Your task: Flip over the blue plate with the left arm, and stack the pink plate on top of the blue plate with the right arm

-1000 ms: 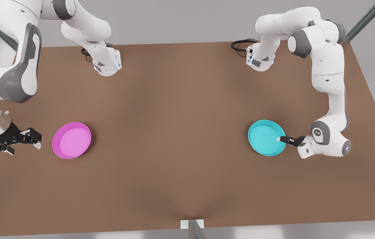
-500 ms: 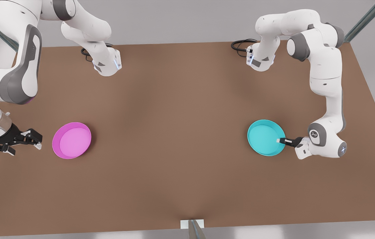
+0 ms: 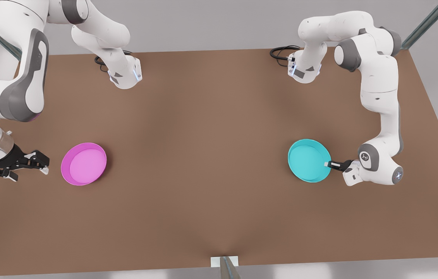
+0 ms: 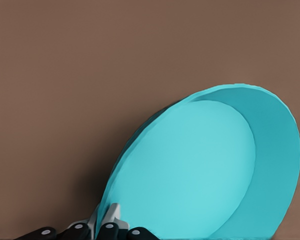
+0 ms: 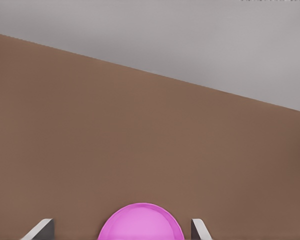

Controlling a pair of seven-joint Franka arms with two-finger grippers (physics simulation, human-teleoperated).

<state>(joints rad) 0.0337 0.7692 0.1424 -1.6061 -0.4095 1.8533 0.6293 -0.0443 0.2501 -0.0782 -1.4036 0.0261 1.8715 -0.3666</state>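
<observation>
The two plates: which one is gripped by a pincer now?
The blue plate: the left pincer pinches its rim. The pink plate lies free.

- Blue plate: smooth, plastic-looking, soft satin sheen.
- Pink plate: same smooth plastic look, lighter inside.
- Counter: matt brown, even, no grain.
- Arms: glossy white shells, grey matt joints.

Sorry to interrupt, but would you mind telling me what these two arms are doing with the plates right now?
The left gripper is shut on the rim of the round turquoise blue plate, which is tilted up off the brown table on the gripped side, not yet flipped. The right gripper waits open beside the round magenta pink plate, apart from it. That plate lies flat, right side up.
</observation>
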